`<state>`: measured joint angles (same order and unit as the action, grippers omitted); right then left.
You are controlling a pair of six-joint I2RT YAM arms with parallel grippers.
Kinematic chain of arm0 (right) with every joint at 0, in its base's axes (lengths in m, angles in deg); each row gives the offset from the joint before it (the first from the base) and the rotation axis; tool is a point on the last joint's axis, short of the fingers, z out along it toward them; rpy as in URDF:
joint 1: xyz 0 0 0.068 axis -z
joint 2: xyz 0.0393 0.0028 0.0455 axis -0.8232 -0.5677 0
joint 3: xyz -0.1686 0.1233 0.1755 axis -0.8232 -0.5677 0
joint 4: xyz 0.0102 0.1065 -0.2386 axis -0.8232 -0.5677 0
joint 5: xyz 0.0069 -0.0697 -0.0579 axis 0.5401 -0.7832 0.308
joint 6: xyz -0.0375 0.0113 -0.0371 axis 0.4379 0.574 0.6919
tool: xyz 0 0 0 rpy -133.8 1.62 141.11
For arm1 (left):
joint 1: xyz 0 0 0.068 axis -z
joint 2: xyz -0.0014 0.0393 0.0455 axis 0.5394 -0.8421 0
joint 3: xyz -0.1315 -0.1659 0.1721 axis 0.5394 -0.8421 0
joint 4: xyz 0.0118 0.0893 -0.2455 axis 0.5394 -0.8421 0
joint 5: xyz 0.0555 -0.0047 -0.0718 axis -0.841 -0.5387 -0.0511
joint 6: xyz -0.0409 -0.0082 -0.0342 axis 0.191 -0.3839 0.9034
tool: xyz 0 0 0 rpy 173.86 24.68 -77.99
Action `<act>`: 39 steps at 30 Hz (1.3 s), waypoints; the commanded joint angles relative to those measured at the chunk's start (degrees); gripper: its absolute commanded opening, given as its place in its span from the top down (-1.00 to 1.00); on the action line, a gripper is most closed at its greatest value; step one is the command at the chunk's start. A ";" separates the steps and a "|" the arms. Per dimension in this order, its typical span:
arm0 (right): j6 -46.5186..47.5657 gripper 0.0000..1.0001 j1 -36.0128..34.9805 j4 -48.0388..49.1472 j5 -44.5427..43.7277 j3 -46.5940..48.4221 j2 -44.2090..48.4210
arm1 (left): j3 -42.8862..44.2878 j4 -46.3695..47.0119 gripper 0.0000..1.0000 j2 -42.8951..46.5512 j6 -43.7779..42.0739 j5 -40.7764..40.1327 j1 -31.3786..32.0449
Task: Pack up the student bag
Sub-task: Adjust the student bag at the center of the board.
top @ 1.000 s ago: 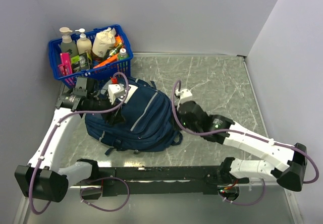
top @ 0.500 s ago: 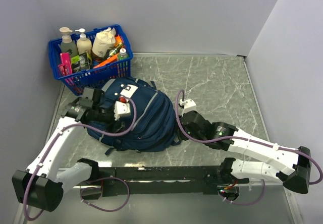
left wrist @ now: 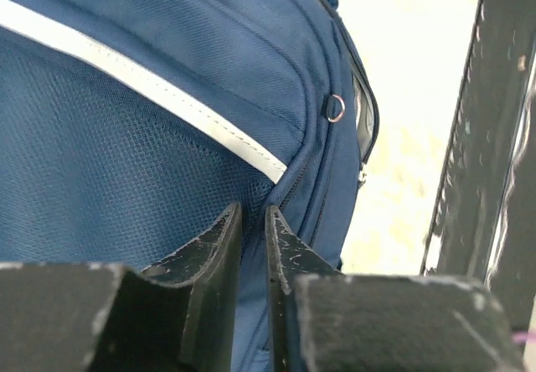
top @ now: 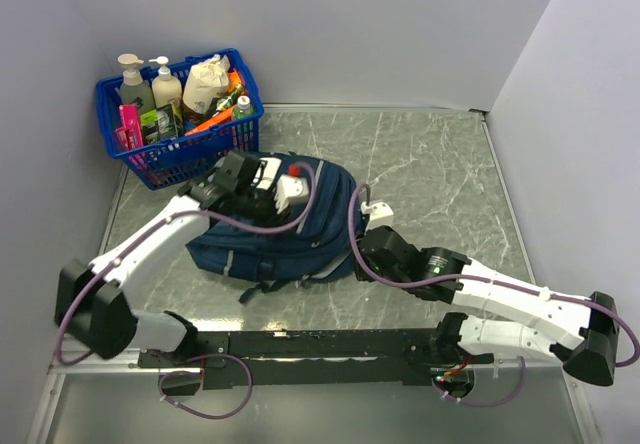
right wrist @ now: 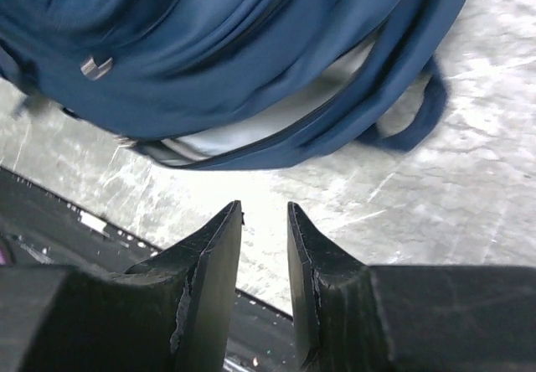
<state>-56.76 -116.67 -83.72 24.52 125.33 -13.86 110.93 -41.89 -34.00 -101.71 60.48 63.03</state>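
Pinching navy fabric of the student bag [top: 300, 239] with the left hand [left wrist: 251, 213], fingers nearly together just beside the end of the pale stripe [left wrist: 167, 87] and against the mesh panel. Lying bunched on the grey marbled worktop [top: 430, 164], just in front of the blue basket [top: 185, 146] of bottles, dark straps toward the near edge. Hovering low at the bag's right side with the right hand [right wrist: 265, 209], fingers narrowly apart and holding nothing, bare worktop visible between them and a strap loop [right wrist: 414, 125] just beyond.
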 commanded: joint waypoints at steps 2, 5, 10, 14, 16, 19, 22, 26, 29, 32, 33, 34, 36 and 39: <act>-0.61 -0.03 -1.14 -0.76 -7.26 -1.84 5.16 | 11.34 14.34 0.61 -6.71 7.21 -5.36 -0.60; 1.40 -0.17 -2.11 3.26 -8.86 -5.00 6.75 | 13.36 16.28 0.50 -8.55 9.94 -5.10 -0.25; 4.49 -0.22 -2.64 13.20 -4.04 -8.52 1.23 | 14.16 13.92 0.17 -8.39 11.89 -6.24 -0.16; 6.94 -0.16 -3.43 20.06 0.28 -8.70 -6.16 | 12.75 9.09 -0.06 -6.28 11.71 -7.90 -0.24; 7.83 -0.12 -4.05 23.14 1.42 -8.87 -9.94 | 12.31 6.27 -0.09 -4.70 10.84 -8.44 -0.33; 8.18 -0.07 -4.75 25.95 1.60 -8.87 -14.25 | 8.72 7.67 -0.19 -0.22 12.32 -8.35 -0.33; 9.24 -0.05 -6.42 29.72 0.91 -9.58 -17.76 | 4.67 9.78 -0.95 4.09 15.04 -7.38 -0.25; 8.27 -0.02 -7.83 32.89 -3.75 -9.84 -22.34 | 3.96 7.85 -0.93 4.89 16.89 -6.68 -0.25; 6.87 0.00 -8.53 35.88 -10.24 -10.19 -24.97 | 1.86 8.64 -0.93 6.20 17.42 -6.24 -0.25; 5.29 0.02 -9.49 37.90 -17.36 -10.28 -28.83 | 0.36 8.47 -0.93 7.17 16.81 -5.89 -0.33; 4.50 0.02 -10.19 37.65 -19.47 -10.02 -29.89 | 0.36 8.20 -0.93 7.17 16.46 -5.98 -0.33; 2.75 0.02 -10.64 36.78 -23.93 -9.49 -30.95 | 0.44 7.68 -0.93 7.09 16.19 -6.15 -0.33; 0.98 0.03 -11.34 35.19 -26.86 -8.09 -33.50 | 0.10 6.71 -0.93 7.00 15.84 -5.98 -0.33; 0.27 0.07 -12.13 36.94 -29.16 -7.64 -34.82 | -2.71 8.63 -0.93 7.87 16.27 -5.28 -0.42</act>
<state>-53.66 -127.68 -49.06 4.23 115.91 -46.74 110.65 -35.20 -28.43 -86.24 53.20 62.73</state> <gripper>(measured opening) 0.482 0.963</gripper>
